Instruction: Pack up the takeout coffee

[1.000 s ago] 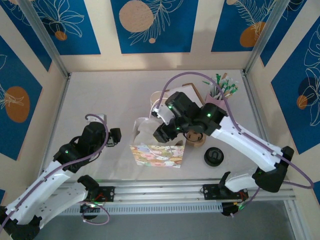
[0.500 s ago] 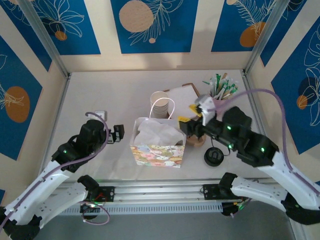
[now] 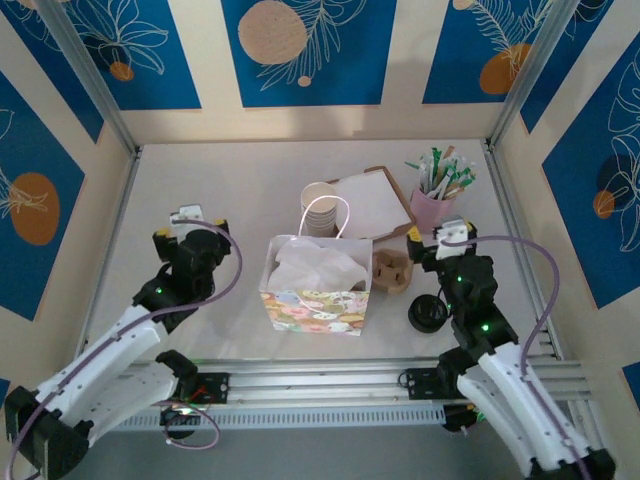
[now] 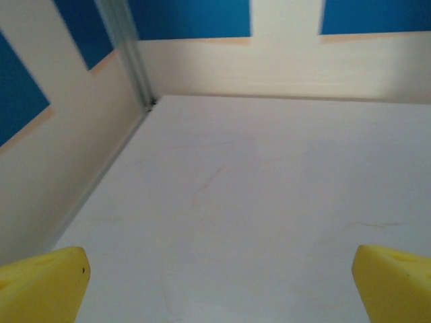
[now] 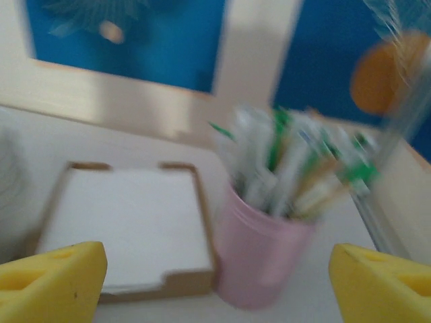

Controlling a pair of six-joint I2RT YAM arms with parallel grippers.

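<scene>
Step in hand, by my read: both arms drawing back empty, though I can't tell if packing is done. From above, I can't tell whether the takeout coffee (image 3: 428,313) is meant for a carrier hole or the gift bag; the black thing on the bench (image 3: 230,190) is spare lids. They are off to the right of the gift bag (image 3: 315,310) and just beside the cardboard carrier (image 3: 392,272), on its near-right, inside neither. The bag shows white tissue on top. Packed or not, can't tell.

Next move, my call: can't tell which target is meant, a carrier hole or the bag, or if anything is left to pick up. Bring both arms back to rest.

On the left tool (image 4: 217,282), the yellow pads (image 4: 40,282) are spread wide. Nothing sits between them and they touch nothing, with bare bench ahead. On the right tool the pads (image 5: 50,279) are also well apart and nothing is held. Its wrist view is blurred and aimed at the pink cup of straws (image 5: 259,262) and the napkin tray (image 5: 161,288), not at the coffee.
</scene>
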